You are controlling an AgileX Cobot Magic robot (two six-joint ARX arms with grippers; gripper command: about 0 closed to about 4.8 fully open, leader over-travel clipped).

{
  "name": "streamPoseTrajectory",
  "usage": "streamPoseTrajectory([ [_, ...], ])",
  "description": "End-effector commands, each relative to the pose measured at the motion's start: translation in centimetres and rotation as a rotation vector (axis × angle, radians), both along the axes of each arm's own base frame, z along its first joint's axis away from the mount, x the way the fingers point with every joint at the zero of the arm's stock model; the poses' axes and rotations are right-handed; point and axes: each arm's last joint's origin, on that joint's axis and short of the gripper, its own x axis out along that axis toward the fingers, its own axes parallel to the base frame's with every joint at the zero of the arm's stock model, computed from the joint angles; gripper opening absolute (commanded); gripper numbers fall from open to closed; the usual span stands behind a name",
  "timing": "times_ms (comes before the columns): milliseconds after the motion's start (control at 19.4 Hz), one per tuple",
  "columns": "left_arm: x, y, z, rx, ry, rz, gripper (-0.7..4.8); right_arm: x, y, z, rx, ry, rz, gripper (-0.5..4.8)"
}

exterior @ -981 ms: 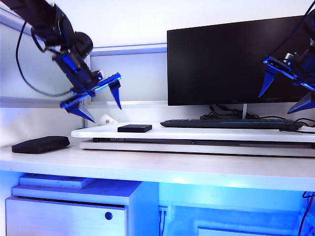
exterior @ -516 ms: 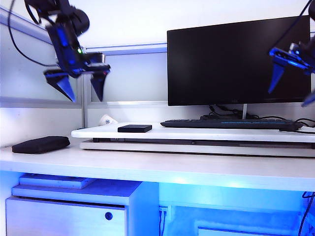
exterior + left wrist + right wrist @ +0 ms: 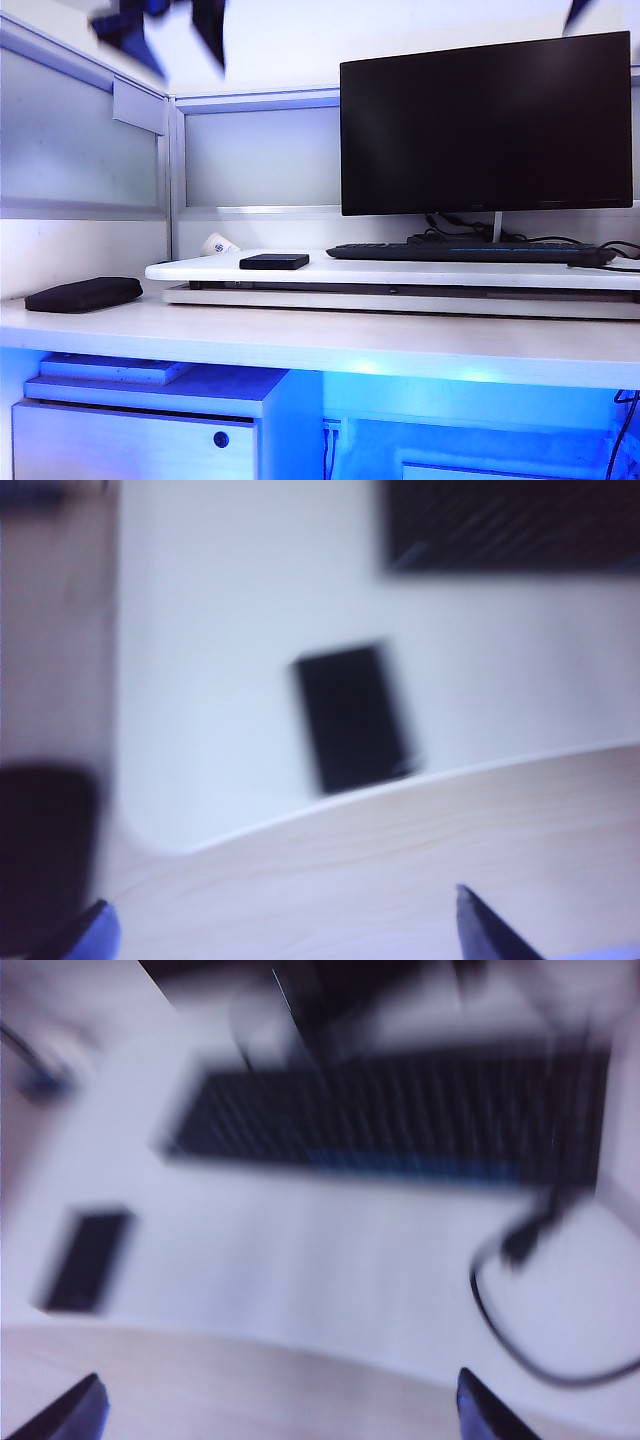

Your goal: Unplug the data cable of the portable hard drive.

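white desk riser [image 3: 400, 272] | portable hard drive [image 3: 273, 261] on it | left gripper [image 3: 285, 920], right gripper [image 3: 280, 1400]: high, jaws wide, empty

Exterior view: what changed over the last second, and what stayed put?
Both arms rose. The left gripper climbed to the top edge, jaws open and empty; the right gripper has nearly left the frame. The portable hard drive, keyboard, pouch and monitor did not move.

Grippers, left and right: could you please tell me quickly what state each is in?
Left gripper: jaws open, holding nothing, high above the portable hard drive.
Right gripper: jaws open, empty, high above the desk.
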Motion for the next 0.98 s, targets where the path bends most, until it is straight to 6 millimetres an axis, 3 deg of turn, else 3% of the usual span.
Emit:
streamPoseTrajectory([
  [52, -3.8, 0.5, 4.5, -0.135, -0.104, -0.062, 4.20, -3.7, 0.4, 3.3, -0.029, -0.132, -0.020, 4.79],
  [103, -5.0, 0.8, 5.7, -0.162, -0.135, -0.075, 3.98, -5.3, 0.6, 4.3, -0.041, -0.175, -0.038, 4.79],
  [310, -11.2, 2.5, 10.6, -0.217, -0.281, -0.075, 3.94, -10.3, 1.2, 7.1, -0.056, -0.317, -0.066, 4.79],
  [516, -17.7, 4.4, 13.4, -0.236, -0.363, -0.074, 3.94, -12.7, 1.6, 7.6, -0.049, -0.325, -0.032, 4.79],
  [774, -24.4, 6.3, 13.6, -0.235, -0.386, -0.076, 3.93, -14.8, 2.0, 7.6, -0.066, -0.309, 0.002, 4.79],
  [981, -28.7, 7.6, 10.2, -0.230, -0.382, -0.039, 3.89, -17.5, 2.4, 8.0, -0.067, -0.347, 0.018, 4.79],
])
